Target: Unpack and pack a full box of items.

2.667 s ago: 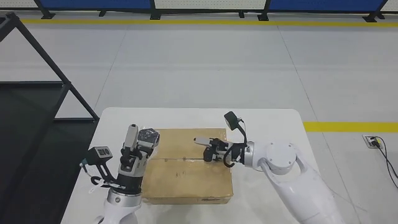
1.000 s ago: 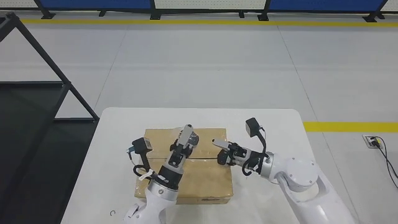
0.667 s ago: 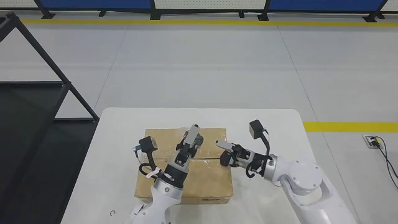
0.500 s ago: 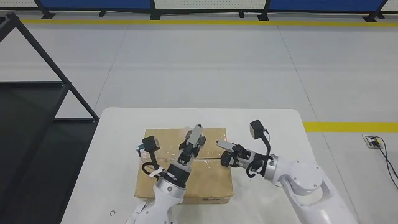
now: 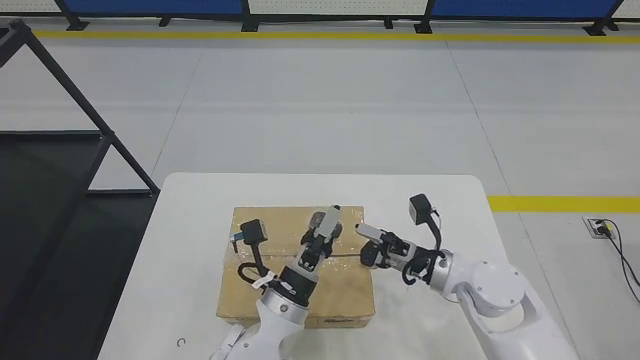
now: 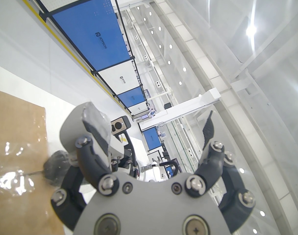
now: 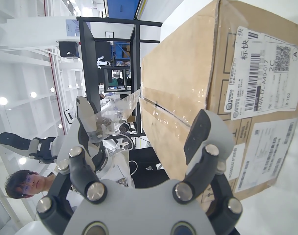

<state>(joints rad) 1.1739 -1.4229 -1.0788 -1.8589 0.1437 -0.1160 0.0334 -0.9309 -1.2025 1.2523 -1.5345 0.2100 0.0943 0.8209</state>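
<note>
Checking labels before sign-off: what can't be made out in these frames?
Contents of the box: flaps closed in all views.
Whether the seam tape is cut: top view, left gripper and right gripper cover it; right wrist view, glare.
Small dark thing on the table: top view, too small to identify.
Most of the box: left wrist view, cut by the edge.

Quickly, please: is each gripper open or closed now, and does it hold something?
Left gripper: open, holding nothing.
Right gripper: open, holding nothing.
</note>
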